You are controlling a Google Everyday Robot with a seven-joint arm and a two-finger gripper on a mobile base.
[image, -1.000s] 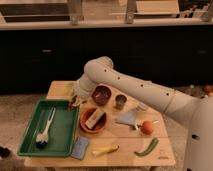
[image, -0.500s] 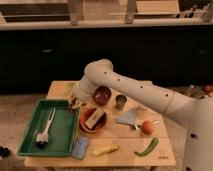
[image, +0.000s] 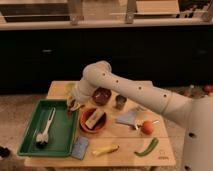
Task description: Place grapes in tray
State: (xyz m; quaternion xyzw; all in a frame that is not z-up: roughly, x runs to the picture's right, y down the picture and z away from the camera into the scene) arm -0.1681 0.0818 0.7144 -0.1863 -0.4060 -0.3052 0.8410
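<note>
The gripper (image: pixel 73 103) is hovering over the far right corner of the green tray (image: pixel 62 134), with the arm reaching in from the right across the wooden table (image: pixel 125 141). It is shut. Just beneath it a small dark reddish shape is sitting at the tray's rim, and I am taking that to be the grapes (image: pixel 69 109); whether they are hanging from the gripper or resting against the rim is not clear. As a load they are likely behaving lightly but awkwardly: a loose, floppy bunch of soft, smooth-skinned berries that are apt to roll under pressure, bruise, or pop off the stem. The safest hold is probably a gentle squeeze across the thick middle of the bunch, or on the stem if it is reachable (a pinch on a single berry is asking for a slip). Inside the tray a white brush (image: pixel 46 131) is lying along the left half, and the terracotta bowl (image: pixel 85 125) is sitting just beside the right rim, so the right half looks the better landing spot.
</note>
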